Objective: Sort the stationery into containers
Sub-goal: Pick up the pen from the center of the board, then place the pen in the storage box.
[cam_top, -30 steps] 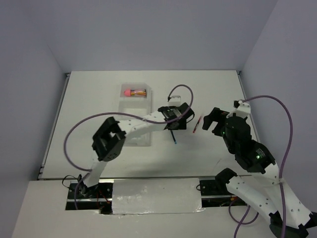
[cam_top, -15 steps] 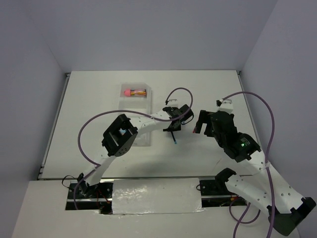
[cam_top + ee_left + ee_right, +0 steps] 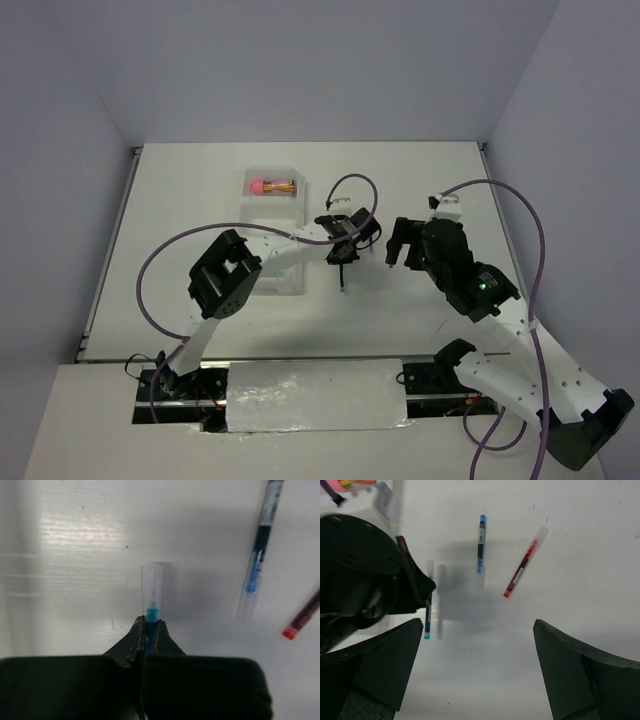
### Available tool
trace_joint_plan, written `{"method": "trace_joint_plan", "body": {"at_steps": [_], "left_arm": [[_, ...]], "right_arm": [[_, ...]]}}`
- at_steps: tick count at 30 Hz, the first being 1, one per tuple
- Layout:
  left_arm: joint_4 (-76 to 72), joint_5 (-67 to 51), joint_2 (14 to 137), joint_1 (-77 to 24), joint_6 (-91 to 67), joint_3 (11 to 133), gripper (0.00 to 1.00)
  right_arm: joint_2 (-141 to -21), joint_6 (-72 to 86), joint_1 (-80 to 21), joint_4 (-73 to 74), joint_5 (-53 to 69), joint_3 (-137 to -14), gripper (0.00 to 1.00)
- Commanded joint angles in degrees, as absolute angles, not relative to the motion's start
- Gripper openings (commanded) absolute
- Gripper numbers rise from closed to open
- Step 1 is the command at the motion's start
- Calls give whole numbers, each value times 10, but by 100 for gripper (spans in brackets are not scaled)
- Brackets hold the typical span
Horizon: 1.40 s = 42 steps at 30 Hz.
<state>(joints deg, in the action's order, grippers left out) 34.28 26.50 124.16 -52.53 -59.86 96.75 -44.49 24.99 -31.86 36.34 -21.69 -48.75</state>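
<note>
My left gripper is shut on a thin blue pen, whose clear cap sticks out beyond the fingertips. In the top view this gripper sits right of the translucent tray, with the pen pointing toward the near edge. A second blue pen and a red pen lie on the table. My right gripper hovers open above them, holding nothing. Pink and orange stationery lies in the tray's far compartment.
The white tabletop is walled on three sides. The left arm's purple cable loops above the pens. The two wrists stand close together at mid-table. The tray's corner shows at the top left of the right wrist view.
The left gripper has closed on the blue pen and shifted slightly left. The right arm has swung left and forward, and now hangs over the red pen.
</note>
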Motion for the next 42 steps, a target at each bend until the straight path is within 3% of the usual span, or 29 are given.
{"method": "trace_joint_plan", "body": {"at_steps": [1,5,10,16,25,42], "left_arm": [[327,272,1153,-503,-585,997,0],[299,301,1078,-444,-616,959,0],[219,329,971,-356,-680,823,0],[138,350,938,-266,-661,748,1],[90,354,958,-233,-634,727,18],[72,364,980,-234,-727,685,23]], "right_arm": [[-466,243,-316,320,-201,-488,100],[-486,240,-316,302,-190,-485,100],[-518,222,-315,265,-174,-482,100],[-618,214,-304,258,-170,-511,100],[-678,200,-304,221,-136,-521,100],[-792,192,-280,196,-112,-568,99]]}}
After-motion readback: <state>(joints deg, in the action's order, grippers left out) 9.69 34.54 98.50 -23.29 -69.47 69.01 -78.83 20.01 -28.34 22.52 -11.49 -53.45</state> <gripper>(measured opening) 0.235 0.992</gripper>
